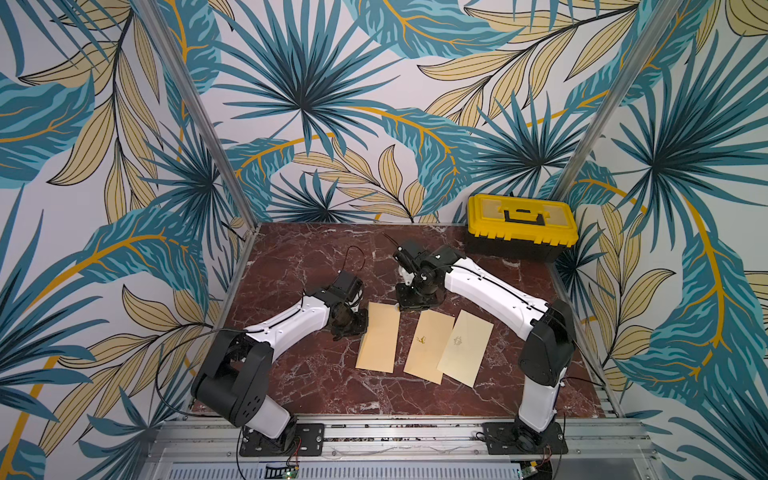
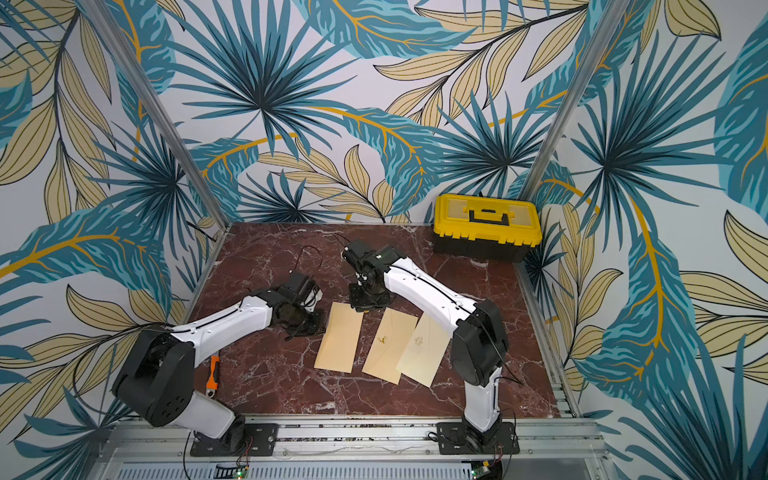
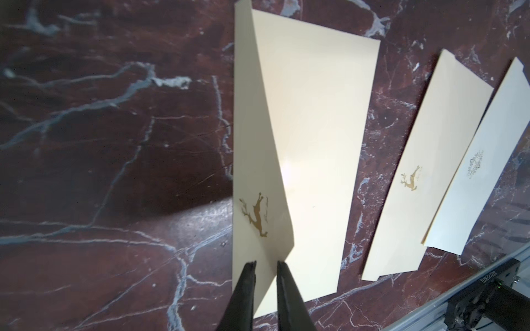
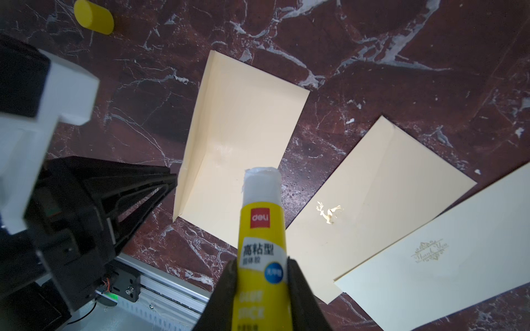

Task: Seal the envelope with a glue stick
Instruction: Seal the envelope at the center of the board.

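Glue stick [image 4: 262,229], uncapped with its white glue bared, is clamped in the right gripper [image 4: 262,265], its tip over the 12 o'clock end of the open envelope [image 1: 379,337]; whether it touches the paper I cannot tell. Left gripper [image 3: 266,263] sits at that envelope's 9 o'clock long edge, where the flap [image 3: 252,143] stands raised. Its fingers show a narrow gap, and I cannot tell whether they pinch the flap. The yellow cap [image 4: 93,17] lies apart on the surface [image 1: 316,382]. Just beside at 3 o'clock lies the middle envelope [image 1: 428,347], its far edge overlapped by the thank-you envelope [image 1: 465,349]. Bare room spreads toward 6 and 11 o'clock; a toolbox [image 1: 521,226] fills the 1 o'clock corner
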Robot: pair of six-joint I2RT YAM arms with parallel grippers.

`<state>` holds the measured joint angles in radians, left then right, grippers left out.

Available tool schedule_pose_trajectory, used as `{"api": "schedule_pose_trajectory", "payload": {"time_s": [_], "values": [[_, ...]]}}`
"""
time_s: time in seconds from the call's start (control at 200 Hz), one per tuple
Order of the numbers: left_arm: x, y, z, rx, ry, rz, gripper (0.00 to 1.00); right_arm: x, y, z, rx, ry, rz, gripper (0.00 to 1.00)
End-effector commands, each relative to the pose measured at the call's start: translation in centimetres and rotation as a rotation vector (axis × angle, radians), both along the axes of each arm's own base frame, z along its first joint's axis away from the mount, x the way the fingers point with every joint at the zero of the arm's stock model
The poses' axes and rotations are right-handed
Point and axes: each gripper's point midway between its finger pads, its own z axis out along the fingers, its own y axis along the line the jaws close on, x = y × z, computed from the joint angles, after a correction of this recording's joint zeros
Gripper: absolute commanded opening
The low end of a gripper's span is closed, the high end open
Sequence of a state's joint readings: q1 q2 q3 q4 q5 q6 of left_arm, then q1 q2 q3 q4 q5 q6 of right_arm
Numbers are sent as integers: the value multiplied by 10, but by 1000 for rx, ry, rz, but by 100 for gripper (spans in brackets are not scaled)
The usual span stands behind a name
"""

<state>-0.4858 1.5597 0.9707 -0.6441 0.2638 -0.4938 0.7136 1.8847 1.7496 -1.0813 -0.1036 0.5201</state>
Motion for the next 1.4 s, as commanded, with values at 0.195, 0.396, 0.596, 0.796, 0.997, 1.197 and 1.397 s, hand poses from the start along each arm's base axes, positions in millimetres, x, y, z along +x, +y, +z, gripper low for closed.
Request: {"api": "schedule_pose_trajectory", "payload": {"time_s": [0.195, 0.396, 0.596, 0.796, 0.997, 1.197, 1.397], "values": [[7, -23, -35, -25, 46, -49, 16, -7, -10, 2, -5, -3, -23, 0], [-1, -15, -64, 38, 115, -53, 15, -11, -14, -1, -9, 6, -25, 0], [6, -15, -45, 40, 66, -53, 15, -11, -15, -1, -11, 4, -24, 0], [26, -21, -19, 30, -2, -53, 15, -10, -17, 0, -13, 2, -29, 0], [35, -27, -24, 22, -5, -50, 14, -10, -19, -1, -17, 6, -30, 0], [25, -18, -61, 73, 58, -45, 13, -12, -21, -2, -23, 12, -32, 0], [13, -13, -82, 91, 105, -52, 13, -12, -22, -1, -25, 13, -31, 0]]}}
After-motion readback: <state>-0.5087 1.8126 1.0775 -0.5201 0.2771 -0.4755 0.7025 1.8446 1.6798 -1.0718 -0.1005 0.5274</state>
